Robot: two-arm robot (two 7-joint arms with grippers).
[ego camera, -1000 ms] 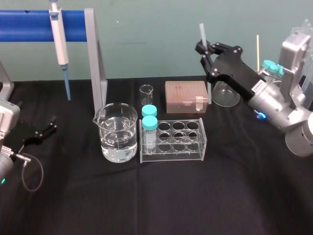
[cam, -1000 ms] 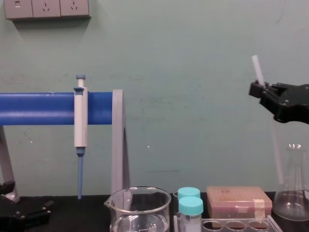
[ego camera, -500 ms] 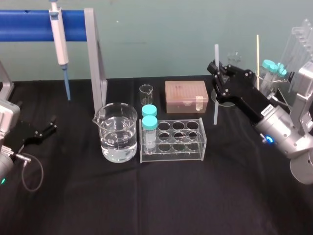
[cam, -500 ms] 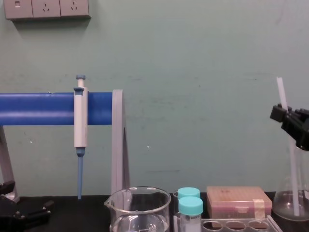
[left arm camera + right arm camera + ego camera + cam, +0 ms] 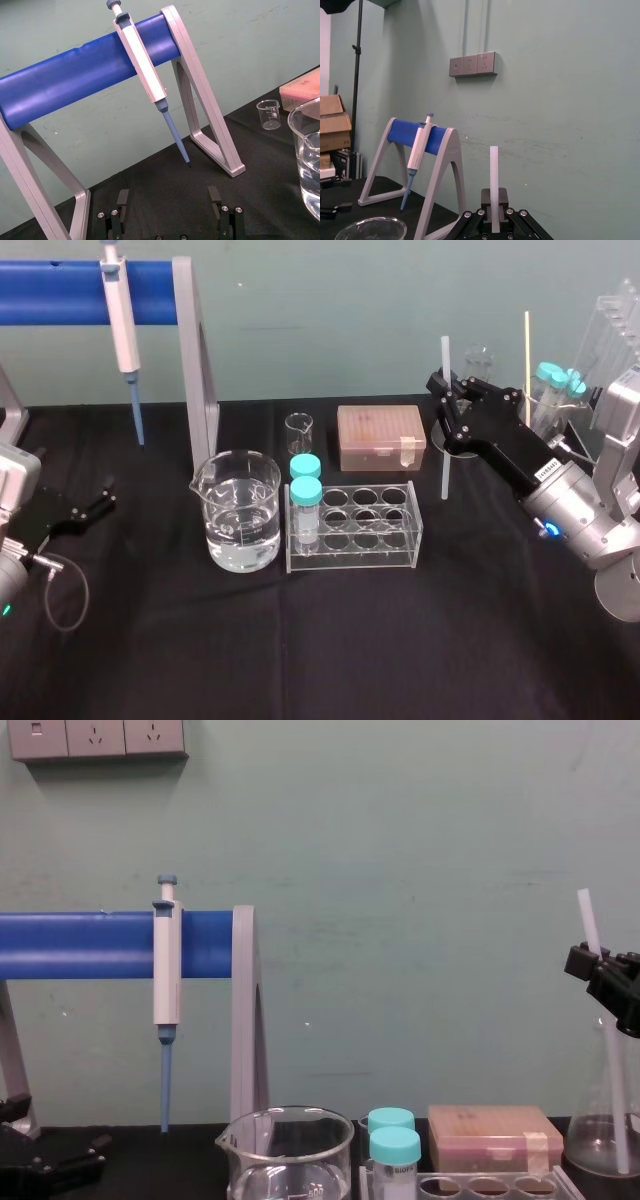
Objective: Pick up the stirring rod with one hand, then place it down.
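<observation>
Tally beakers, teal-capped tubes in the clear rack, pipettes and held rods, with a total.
2 beakers
2 teal-capped tubes in the rack
1 pipette
1 stirring rod in the right gripper
Total: 6

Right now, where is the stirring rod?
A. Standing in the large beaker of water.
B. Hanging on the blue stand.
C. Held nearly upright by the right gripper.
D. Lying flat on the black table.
C: the stirring rod stands nearly upright, clamped in the right gripper; the left gripper rests open at the far left.
</observation>
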